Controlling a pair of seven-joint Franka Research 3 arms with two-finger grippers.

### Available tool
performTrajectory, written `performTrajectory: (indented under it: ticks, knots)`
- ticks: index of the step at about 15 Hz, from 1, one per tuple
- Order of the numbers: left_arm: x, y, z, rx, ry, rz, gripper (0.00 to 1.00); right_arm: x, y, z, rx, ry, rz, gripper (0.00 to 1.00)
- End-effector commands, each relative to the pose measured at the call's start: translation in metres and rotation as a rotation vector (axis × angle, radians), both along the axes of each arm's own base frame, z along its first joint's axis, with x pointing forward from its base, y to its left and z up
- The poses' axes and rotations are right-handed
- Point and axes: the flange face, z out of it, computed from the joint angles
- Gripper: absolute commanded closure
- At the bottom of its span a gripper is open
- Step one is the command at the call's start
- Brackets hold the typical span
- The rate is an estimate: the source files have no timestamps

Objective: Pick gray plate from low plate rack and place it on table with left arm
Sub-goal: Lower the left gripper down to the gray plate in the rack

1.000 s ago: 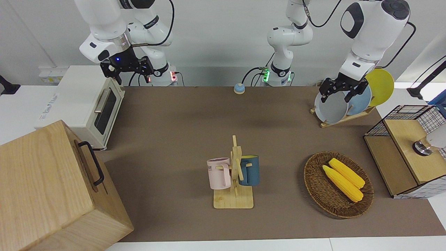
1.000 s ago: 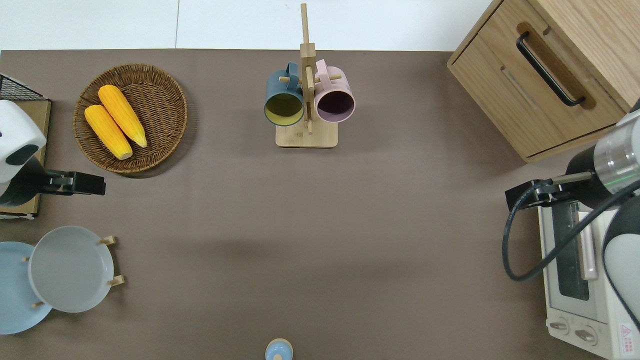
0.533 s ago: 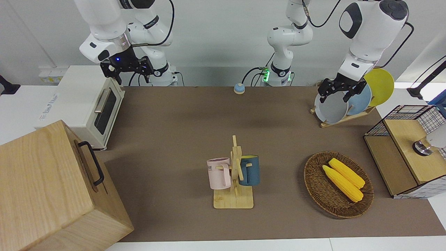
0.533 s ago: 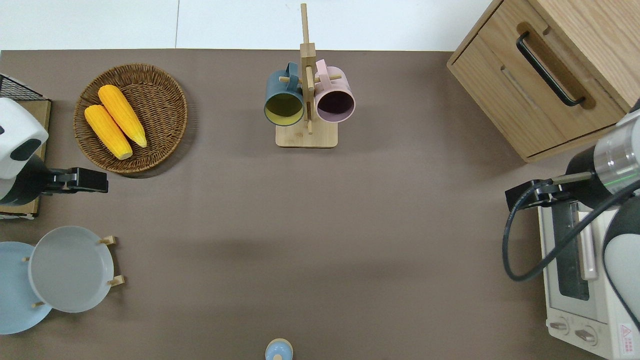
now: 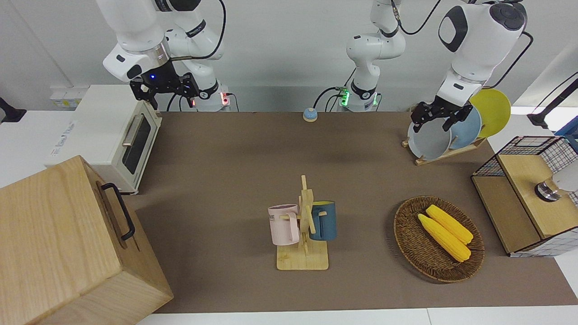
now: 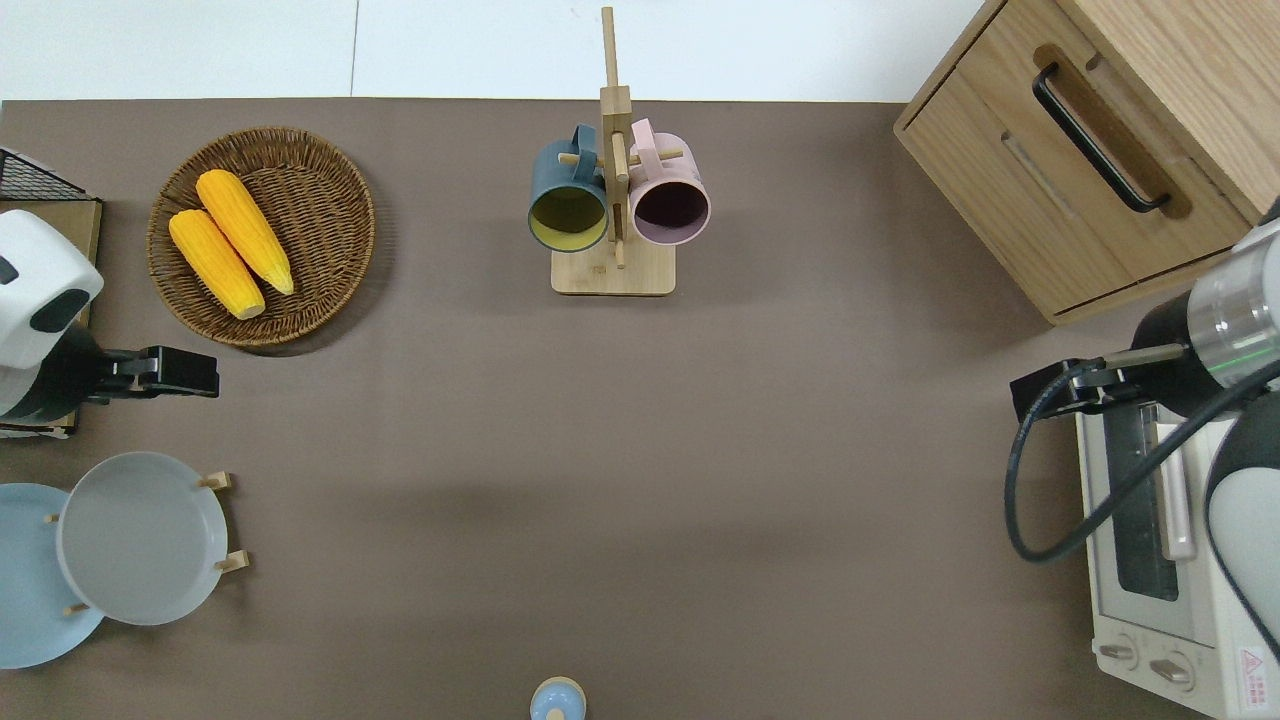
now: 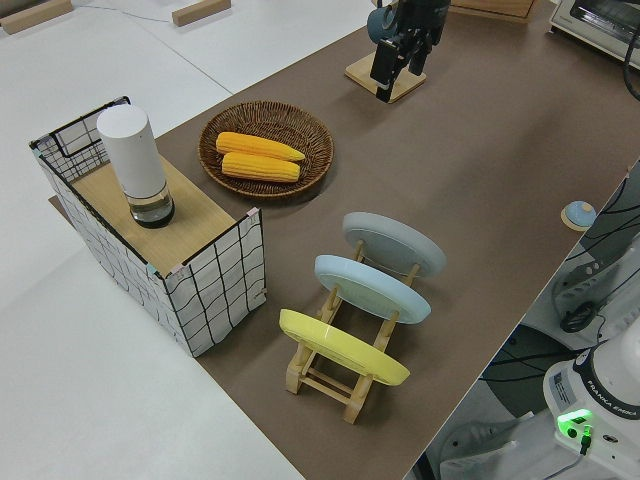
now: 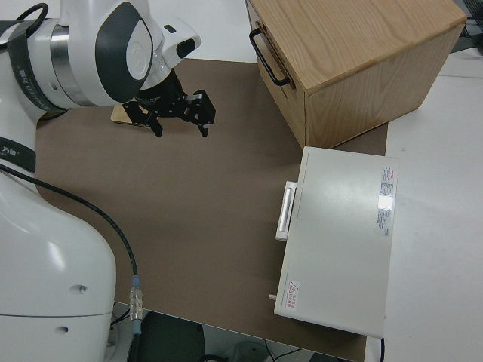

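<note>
So the gray plate [image 5: 429,140] is sitting in the low plate rack [image 7: 345,375] at the left arm's end of the bench [image 6: 640,450], leaning on the slanted pegs. It's in the end slot, the one toward the middle of the bench, with the sky-blue plate [image 7: 372,288] next in line and the yellow plate [image 7: 343,347] in the last slot. That slant is doing the work here: each plate is resting tilted with its rim sticking up clear of the pegs, which I'd guess is what gives the jaws something to pinch from above.

The left gripper [image 6: 185,370] is hanging in the air with nothing in it, jaws spread apart. Straight down, it's over bare mat between the wicker basket [image 6: 262,235] with the two corn cobs [image 6: 230,243] and the rack, not over the plate yet. It's pointing down, so it looks like it's lining up for a top grab on the rim.

Hard bits: the overhead view is cutting off most of the sky-blue plate and not showing the yellow one at all. The front view is making the gripper look like it's right on the plate's top edge, but that's probably just the angle. The right arm is parked; its jaws [image 8: 181,115] are looking released too.
</note>
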Motion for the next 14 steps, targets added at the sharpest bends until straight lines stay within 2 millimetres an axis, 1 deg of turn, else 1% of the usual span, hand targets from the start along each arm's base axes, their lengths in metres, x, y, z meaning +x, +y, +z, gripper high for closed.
performTrajectory:
  ticks: [1, 2, 4, 7, 9, 12, 14]
  knots:
    - [-0.036, 0.012, 0.0, 0.02, 0.007, 0.032, 0.0, -0.002, -0.002, 0.004, -0.009, -0.001, -0.014, 0.017]
    - [-0.04, 0.024, -0.003, 0.046, 0.014, 0.048, 0.0, -0.002, -0.002, 0.004, -0.008, 0.0, -0.014, 0.017]
    - [-0.044, 0.035, -0.004, 0.092, 0.017, 0.054, 0.0, -0.002, -0.002, 0.004, -0.008, 0.0, -0.014, 0.017]
    - [-0.048, 0.066, -0.004, 0.104, 0.022, 0.111, 0.0, -0.002, -0.002, 0.004, -0.008, 0.0, -0.014, 0.017]
    - [-0.056, 0.09, -0.006, 0.103, 0.031, 0.158, 0.0, -0.002, -0.003, 0.004, -0.009, 0.0, -0.016, 0.017]
    - [-0.071, 0.107, -0.011, 0.105, 0.034, 0.197, 0.0, -0.002, -0.002, 0.004, -0.008, 0.0, -0.014, 0.017]
    - [-0.079, 0.108, -0.019, 0.106, 0.033, 0.198, 0.0, -0.002, -0.003, 0.004, -0.008, 0.0, -0.016, 0.017]
